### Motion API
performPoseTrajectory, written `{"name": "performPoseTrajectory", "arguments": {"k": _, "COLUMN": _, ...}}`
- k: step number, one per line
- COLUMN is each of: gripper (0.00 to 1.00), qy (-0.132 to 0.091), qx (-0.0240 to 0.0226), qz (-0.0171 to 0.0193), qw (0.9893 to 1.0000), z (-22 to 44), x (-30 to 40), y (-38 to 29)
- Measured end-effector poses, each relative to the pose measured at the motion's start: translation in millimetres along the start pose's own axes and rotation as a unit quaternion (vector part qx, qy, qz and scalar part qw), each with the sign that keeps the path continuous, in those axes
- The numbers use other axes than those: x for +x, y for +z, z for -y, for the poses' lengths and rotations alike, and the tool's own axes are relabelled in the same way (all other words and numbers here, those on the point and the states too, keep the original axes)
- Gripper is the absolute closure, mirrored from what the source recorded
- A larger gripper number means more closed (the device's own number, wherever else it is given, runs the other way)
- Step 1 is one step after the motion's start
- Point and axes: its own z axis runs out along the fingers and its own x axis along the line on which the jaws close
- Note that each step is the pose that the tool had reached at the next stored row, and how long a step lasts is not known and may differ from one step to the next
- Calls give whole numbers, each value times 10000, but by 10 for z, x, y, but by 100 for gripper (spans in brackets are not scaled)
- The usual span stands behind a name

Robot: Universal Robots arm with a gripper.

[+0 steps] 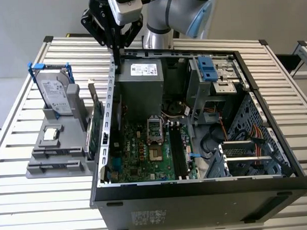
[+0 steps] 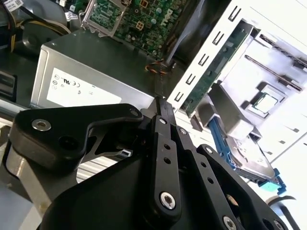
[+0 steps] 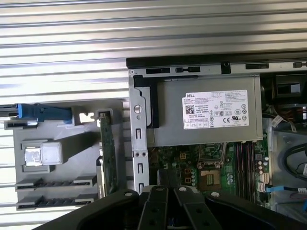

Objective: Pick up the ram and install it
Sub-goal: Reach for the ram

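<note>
Desk: Labels first, any writing on show?

Photographer: A white printed label point(image 3: 217, 109) sits on the grey power supply point(image 1: 139, 77), facing the camera in the first wrist view. The hard drive point(image 1: 55, 91) with blue rails, upper left of the exterior view, carries another.

Desk: Gripper?

Photographer: The gripper point(image 1: 116, 45), at the top of the exterior view left of centre, has its fingers pinched together with nothing between them. It hangs upright just above the rear wall of the open computer case point(image 1: 198, 194).

Desk: What differs between the views?

Photographer: The exterior view takes in the black memory slots point(image 1: 178, 154), lower centre, and the grey parts tray point(image 1: 54, 167) with its CPU chip point(image 1: 51, 133) and the green expansion card point(image 1: 95, 130). Both wrist views look past the black finger linkage.
</note>
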Motion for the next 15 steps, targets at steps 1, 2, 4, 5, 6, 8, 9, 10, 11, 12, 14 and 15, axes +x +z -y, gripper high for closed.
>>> {"name": "performPoseTrajectory", "arguments": {"k": 1, "gripper": 100, "qy": 0, "qx": 0, "qz": -1, "qw": 10000, "z": 1, "x": 10, "y": 0}}
{"name": "performPoseTrajectory", "arguments": {"k": 2, "gripper": 100, "qy": 0, "qx": 0, "qz": -2, "qw": 10000, "z": 1, "x": 21, "y": 1}}
{"name": "performPoseTrajectory", "arguments": {"k": 4, "gripper": 100, "qy": 0, "qx": 0, "qz": -4, "qw": 10000, "z": 3, "x": 44, "y": 2}}
{"name": "performPoseTrajectory", "arguments": {"k": 5, "gripper": 100, "qy": 1, "qx": 0, "qz": -5, "qw": 10000, "z": 4, "x": 56, "y": 3}}
{"name": "performPoseTrajectory", "arguments": {"k": 6, "gripper": 100, "qy": 1, "qx": 0, "qz": -6, "qw": 10000, "z": 5, "x": 68, "y": 3}}
{"name": "performPoseTrajectory", "arguments": {"k": 8, "gripper": 100, "qy": 0, "qx": 1, "qz": -9, "qw": 10000, "z": 7, "x": 91, "y": 4}}
{"name": "performPoseTrajectory", "arguments": {"k": 9, "gripper": 100, "qy": 1, "qx": 1, "qz": -10, "qw": 10000, "z": 7, "x": 102, "y": 4}}
{"name": "performPoseTrajectory", "arguments": {"k": 10, "gripper": 100, "qy": 1, "qx": 1, "qz": -12, "qw": 10000, "z": 8, "x": 114, "y": 5}}
{"name": "performPoseTrajectory", "arguments": {"k": 11, "gripper": 100, "qy": 1, "qx": 1, "qz": -13, "qw": 10000, "z": 9, "x": 125, "y": 6}}
{"name": "performPoseTrajectory", "arguments": {"k": 12, "gripper": 100, "qy": 1, "qx": 1, "qz": -14, "qw": 10000, "z": 10, "x": 137, "y": 6}}
{"name": "performPoseTrajectory", "arguments": {"k": 14, "gripper": 100, "qy": 1, "qx": 1, "qz": -17, "qw": 10000, "z": 12, "x": 159, "y": 7}}
{"name": "performPoseTrajectory", "arguments": {"k": 15, "gripper": 100, "qy": 1, "qx": 1, "qz": -18, "qw": 10000, "z": 12, "x": 170, "y": 7}}
